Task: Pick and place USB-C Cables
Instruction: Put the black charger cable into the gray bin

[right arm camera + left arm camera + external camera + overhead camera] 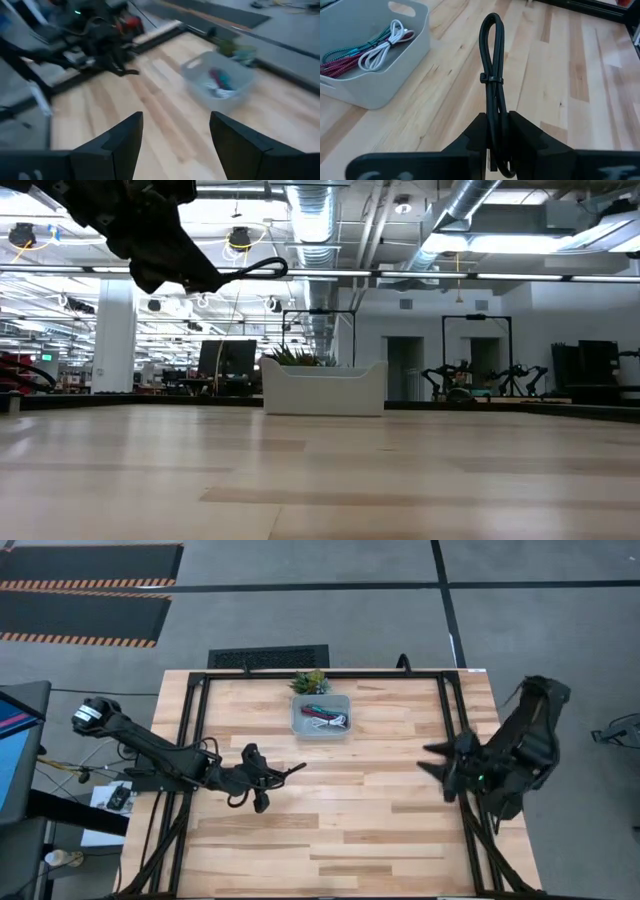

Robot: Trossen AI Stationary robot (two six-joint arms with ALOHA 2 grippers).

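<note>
Left end effector [495, 137] above the bench [380, 830], left of centre, raised clear of the wood. Its fingers are clamped on the black cable [491, 75], a folded bundle cinched by a small tie; the loop sticks out past the fingertips, off the surface. In the low view the same loop [255, 270] hangs high over the boards.

Right end effector [175, 145] at the bench's right side, fingers spread apart, nothing between them. The arm sits folded near the right frame rail [465, 755].

Farther back, the light-grey bin [321, 716] rests near the bench's far edge, about mid-width. Inside it: white cable [382, 47], teal cable [362, 47] and maroon cable [340, 67], lying together in a loose overlap on the bin floor.

Just behind the bin, a small green potted plant [310, 681], at the far edge.
</note>
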